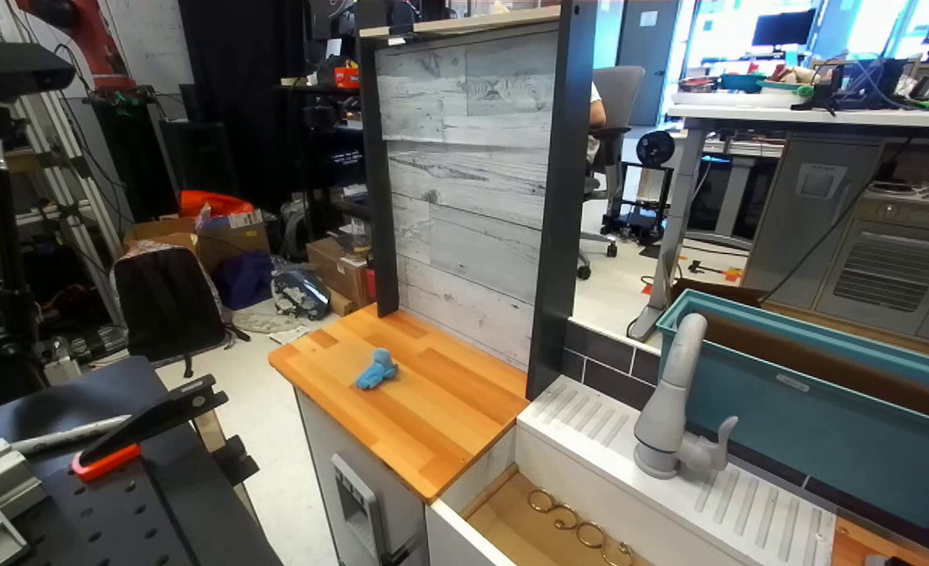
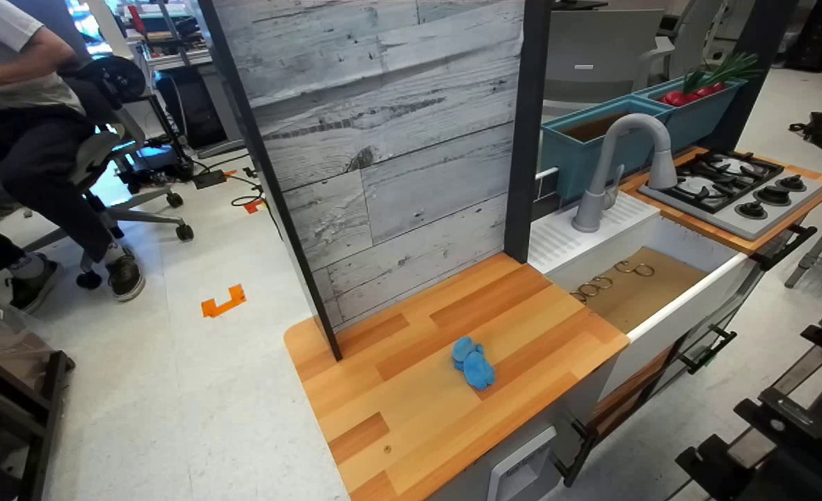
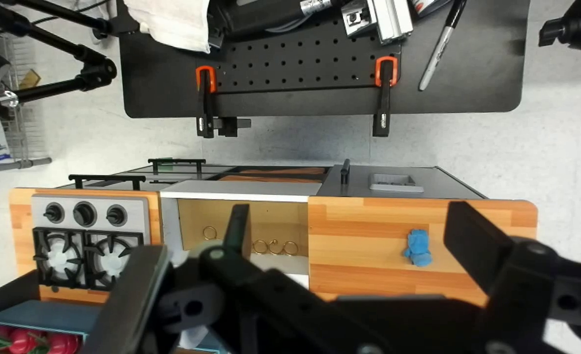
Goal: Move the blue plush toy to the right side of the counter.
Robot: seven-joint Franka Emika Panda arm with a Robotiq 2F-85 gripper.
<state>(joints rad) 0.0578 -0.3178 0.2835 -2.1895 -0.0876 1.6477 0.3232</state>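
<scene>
The blue plush toy, a small bright-blue lump, lies on the wooden counter. It shows in both exterior views (image 1: 376, 371) (image 2: 477, 369) and in the wrist view (image 3: 418, 246). The light orange-brown counter (image 1: 449, 417) sits on a grey cabinet, and it also shows in an exterior view (image 2: 411, 407) and the wrist view (image 3: 354, 236). My gripper (image 3: 347, 216) is open and empty, its two dark fingers wide apart. It is high above the counter, with the toy well below, nearer the finger at the right of the wrist view. The gripper is out of both exterior views.
A grey-white plank panel (image 1: 464, 173) with dark posts stands at the counter's back edge. A white sink (image 2: 689, 292) with a tall grey faucet (image 1: 673, 401) adjoins the counter. A teal bin (image 1: 810, 417) and a stove top (image 2: 724, 184) lie beyond. A black table (image 3: 290, 103) stands opposite.
</scene>
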